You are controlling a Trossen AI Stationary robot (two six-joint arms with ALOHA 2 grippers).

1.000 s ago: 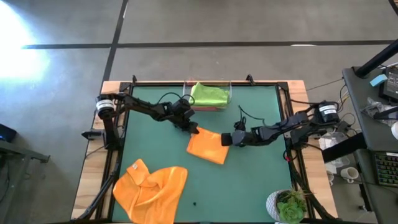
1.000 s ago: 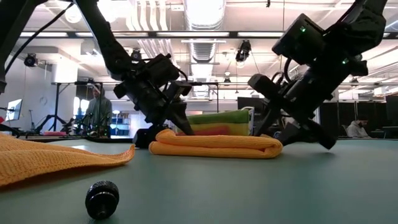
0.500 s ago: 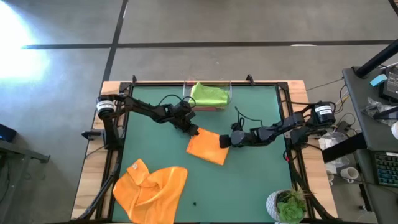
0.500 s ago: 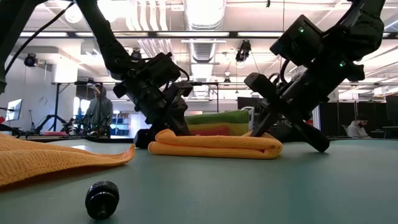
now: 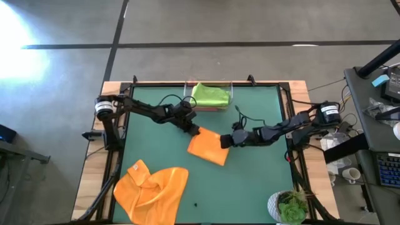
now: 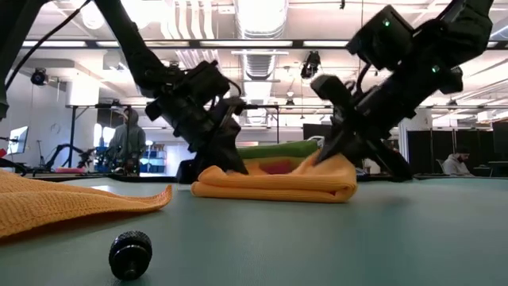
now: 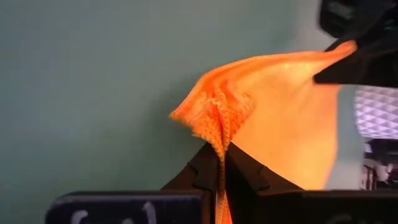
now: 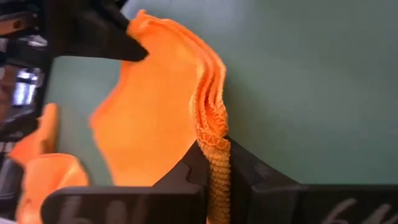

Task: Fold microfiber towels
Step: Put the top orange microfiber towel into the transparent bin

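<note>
1. Both pincers have gone from standing apart to clamped since the earlier frames; the left pincer (image 5: 192, 129) now pinches one far corner of the folded orange towel (image 5: 208, 147) and the right pincer (image 5: 226, 142) pinches the neighbouring corner, and those corners have begun to rise off the worktop (image 5: 250, 187).
2. Each wrist view shows that arm's two dark fingers closed together on a bunched wad of orange pile, the layers puckered where they are squeezed.
3. This towel lies near the middle of the worktop, just in front of the clear plastic tray (image 5: 209, 95) that holds a green towel (image 5: 210, 94); a second orange towel (image 5: 152, 190) lies loose and rumpled at the near left corner, well apart.
4. I judge the cloth light, limp and a little grippy; it will sag between the two holds, so the corners are the right places to take it, with all layers caught.
5. It looks bright plain orange, fuzzy-knit, folded into a thick pad with a rounded near edge (image 6: 274, 189).
</note>
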